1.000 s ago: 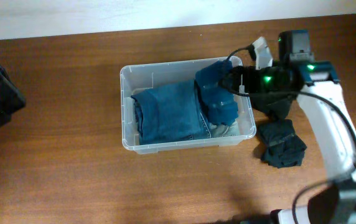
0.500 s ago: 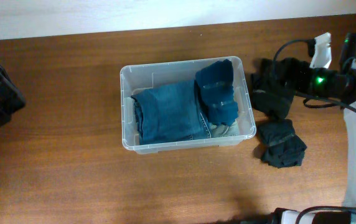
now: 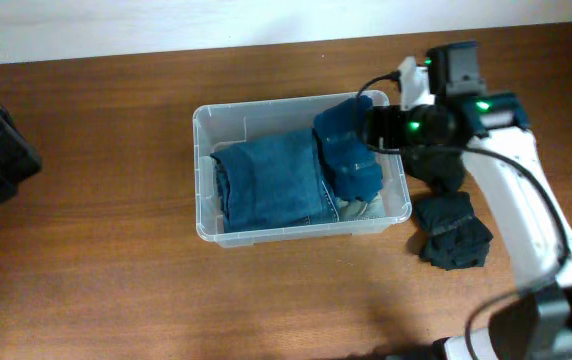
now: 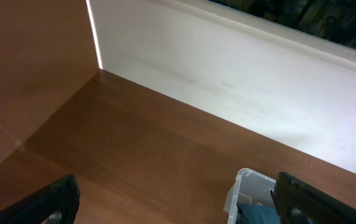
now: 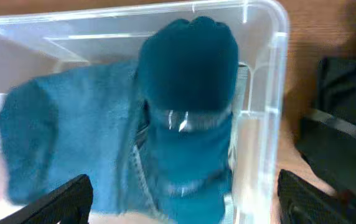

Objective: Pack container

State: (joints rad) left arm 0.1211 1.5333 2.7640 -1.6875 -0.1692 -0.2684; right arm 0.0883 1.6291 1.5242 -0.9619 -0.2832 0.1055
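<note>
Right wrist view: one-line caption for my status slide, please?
Open right claw hovers over the clear container holding folded blue denim and a darker blue garment; a black garment lies outside it.

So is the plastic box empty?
No, the container holds folded blue jeans and a darker blue cloth lying beside them.

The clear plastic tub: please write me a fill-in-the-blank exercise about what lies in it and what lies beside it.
1. The folded blue denim jeans lie ___ the clear plastic tub.
2. Two crumpled black garments lie on the brown wooden table, ___ the tub.
3. The right gripper, above the folded dark blue cloth, is ___ and holds nothing.
Missing words: inside; outside; open.
</note>
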